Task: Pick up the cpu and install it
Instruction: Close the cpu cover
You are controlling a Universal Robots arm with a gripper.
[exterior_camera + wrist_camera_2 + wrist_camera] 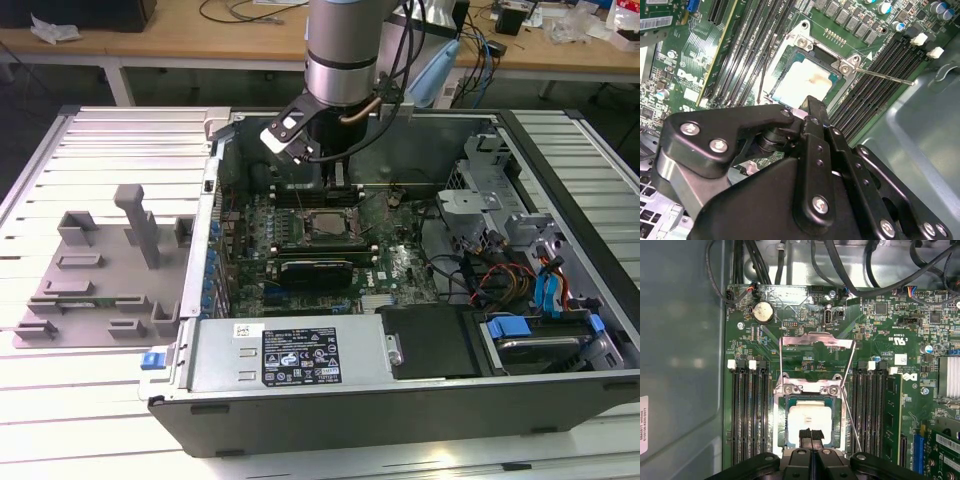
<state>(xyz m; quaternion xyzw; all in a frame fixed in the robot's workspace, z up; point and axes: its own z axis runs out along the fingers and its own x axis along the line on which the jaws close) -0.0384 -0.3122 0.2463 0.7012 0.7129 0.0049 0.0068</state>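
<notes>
The tool is clenched empty, fingertips pressed together just above the cpu, which lies seated in the motherboard socket, at the tool's 6 o'clock in the exterior view.

One cpu, one computer case, one robot arm, one grey holder

cpu — silvery square, flat in motherboard socket.
</notes>
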